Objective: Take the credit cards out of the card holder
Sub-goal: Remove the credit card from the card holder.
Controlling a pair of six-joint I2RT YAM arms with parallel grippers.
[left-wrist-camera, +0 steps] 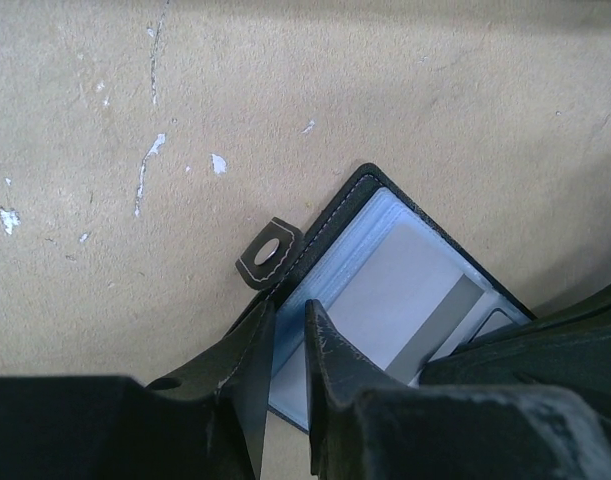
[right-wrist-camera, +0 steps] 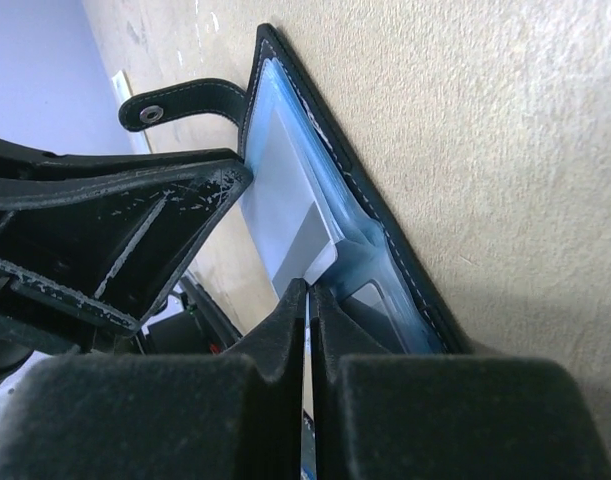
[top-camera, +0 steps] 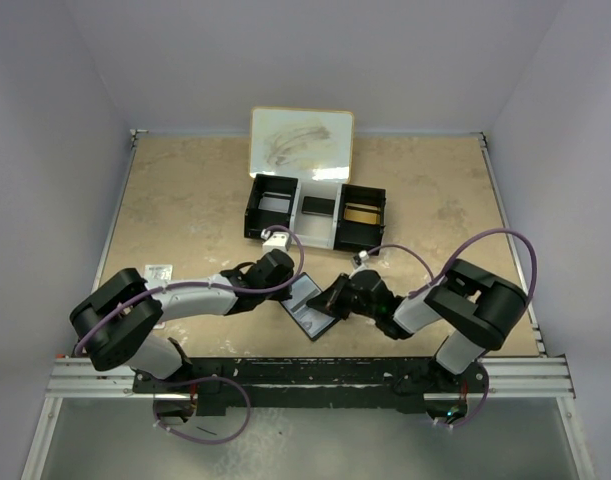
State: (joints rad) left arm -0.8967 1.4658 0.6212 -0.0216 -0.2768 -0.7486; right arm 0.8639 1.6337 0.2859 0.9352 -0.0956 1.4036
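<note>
Drawing out a card (right-wrist-camera: 285, 200): right pincer (right-wrist-camera: 307, 290) closed tight on its corner, left pincer (left-wrist-camera: 290, 312) clamping the card holder (left-wrist-camera: 330, 225) (narrow gap); next probably needs a straight pull.

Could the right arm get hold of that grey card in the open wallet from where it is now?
Probably yes. The wallet lies open, nothing covers the grey card, and the right gripper looks pinched shut on its corner, while the left gripper seems to steady the wallet's edge.

Black card holder (top-camera: 307, 308), lying open, grey card (left-wrist-camera: 405, 298) inside blue lining
</note>
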